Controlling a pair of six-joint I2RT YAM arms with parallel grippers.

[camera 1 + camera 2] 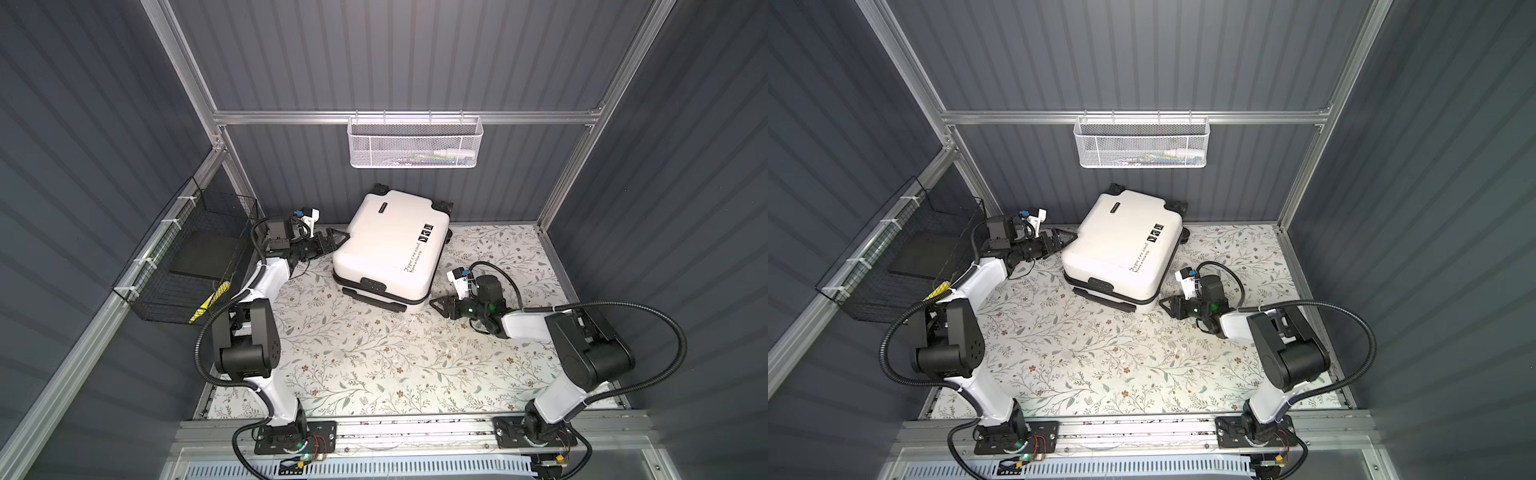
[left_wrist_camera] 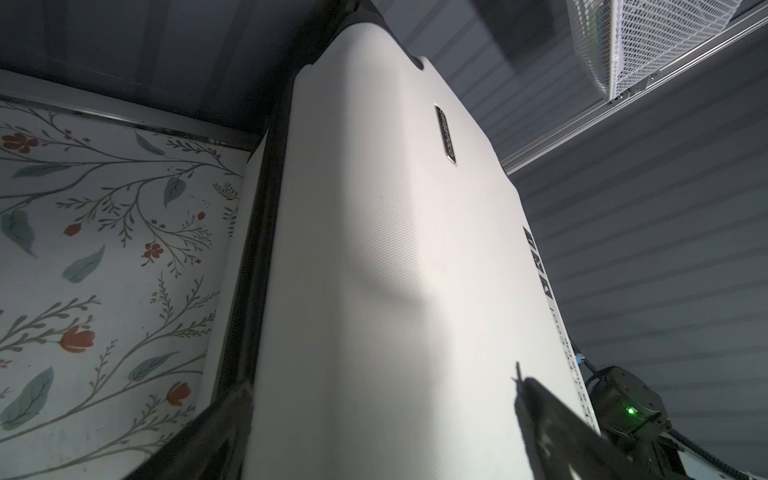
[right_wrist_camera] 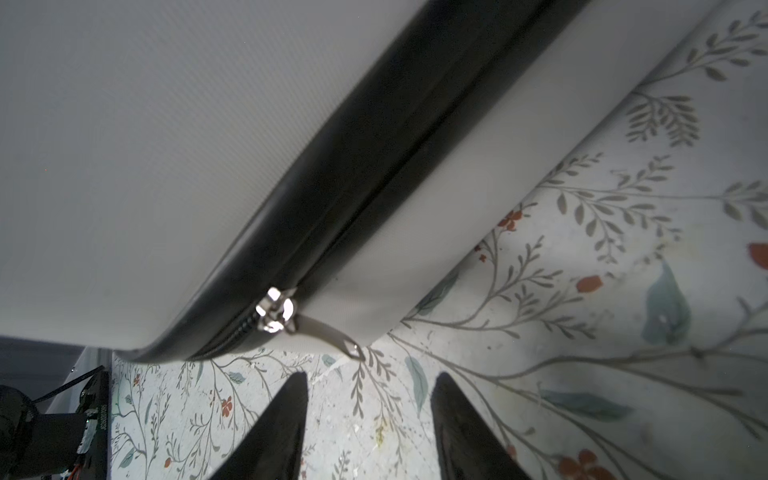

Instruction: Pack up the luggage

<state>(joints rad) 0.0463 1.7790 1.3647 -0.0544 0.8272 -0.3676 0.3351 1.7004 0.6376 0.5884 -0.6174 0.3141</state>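
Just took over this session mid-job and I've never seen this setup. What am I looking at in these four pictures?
Two robot arms work at a floral table. Two pictures look down from overhead, nearly identical; the other two come from cameras on each arm's wrist. A white luggage lies flat on the table, lid down; a white mesh basket and a black wire basket hang on the walls. The left claw is wide open, astride the luggage's edge. The right claw is open and empty, facing the zipper pull.
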